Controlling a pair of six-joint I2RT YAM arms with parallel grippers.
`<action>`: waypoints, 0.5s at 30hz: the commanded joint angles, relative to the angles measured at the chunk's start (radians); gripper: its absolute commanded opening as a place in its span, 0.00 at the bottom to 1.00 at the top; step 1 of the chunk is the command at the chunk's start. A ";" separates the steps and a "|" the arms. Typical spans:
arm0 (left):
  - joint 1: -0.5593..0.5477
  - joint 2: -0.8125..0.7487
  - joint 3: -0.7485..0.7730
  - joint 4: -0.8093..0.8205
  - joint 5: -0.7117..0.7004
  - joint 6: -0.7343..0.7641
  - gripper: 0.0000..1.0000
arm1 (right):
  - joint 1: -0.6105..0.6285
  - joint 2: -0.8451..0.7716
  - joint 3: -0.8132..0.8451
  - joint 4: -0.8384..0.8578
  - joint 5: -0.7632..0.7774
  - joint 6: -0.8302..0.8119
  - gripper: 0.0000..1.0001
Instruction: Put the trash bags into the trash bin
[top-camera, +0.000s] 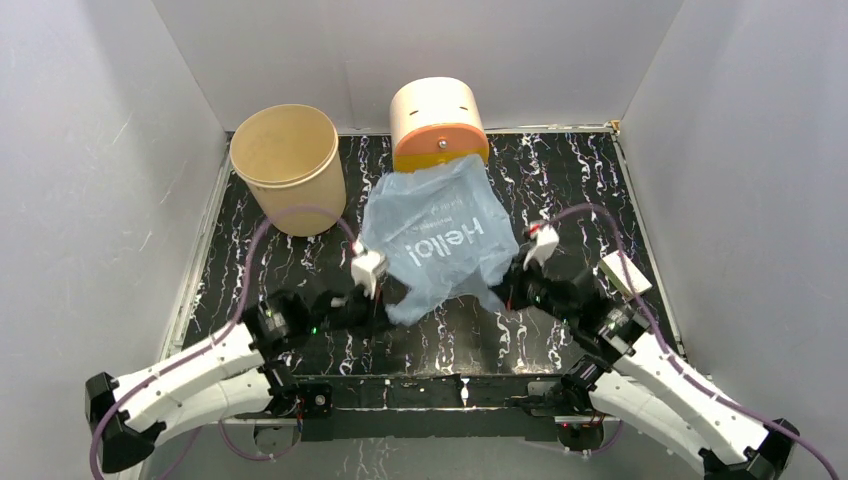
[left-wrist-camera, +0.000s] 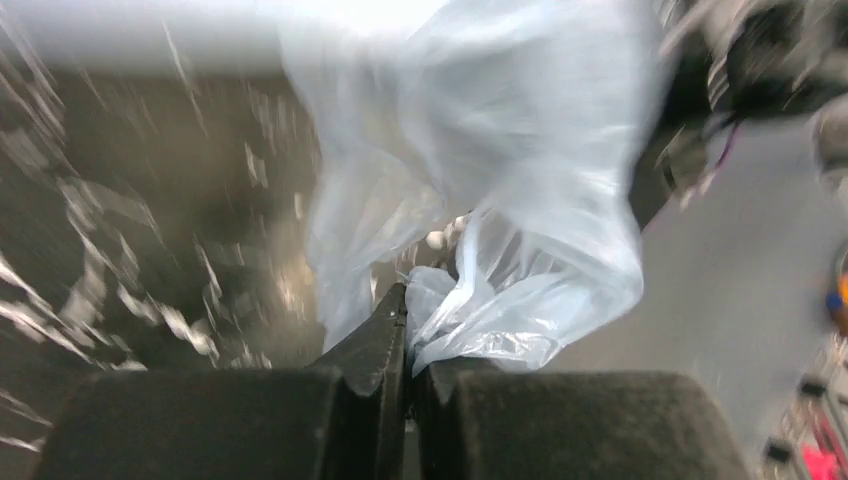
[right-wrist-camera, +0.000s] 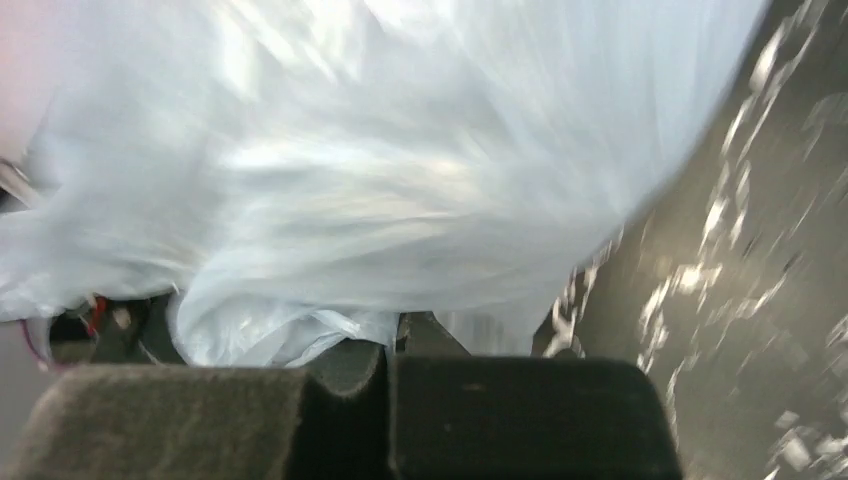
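Note:
A pale-blue trash bag (top-camera: 440, 235) with white "Hello!" lettering hangs stretched over the middle of the table, its far end free just in front of the orange-fronted cylinder (top-camera: 438, 125). My left gripper (top-camera: 392, 296) is shut on the bag's near left corner (left-wrist-camera: 470, 320). My right gripper (top-camera: 505, 282) is shut on the near right edge of the bag (right-wrist-camera: 330, 200). The beige trash bin (top-camera: 289, 167) stands upright at the back left, its mouth open, well left of the bag. Both wrist views are blurred.
A small white block (top-camera: 626, 272) lies near the table's right edge. White walls enclose the black marbled table (top-camera: 260, 270) on three sides. Purple cables loop over both arms.

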 joint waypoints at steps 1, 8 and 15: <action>0.000 0.168 0.571 -0.042 -0.327 0.200 0.00 | -0.002 0.203 0.491 0.136 0.162 -0.223 0.00; 0.002 0.446 1.379 -0.014 -0.148 0.497 0.00 | -0.002 0.399 1.148 0.077 -0.089 -0.469 0.00; 0.002 0.069 0.415 0.231 0.027 0.163 0.00 | -0.003 0.010 0.339 0.145 -0.145 -0.204 0.00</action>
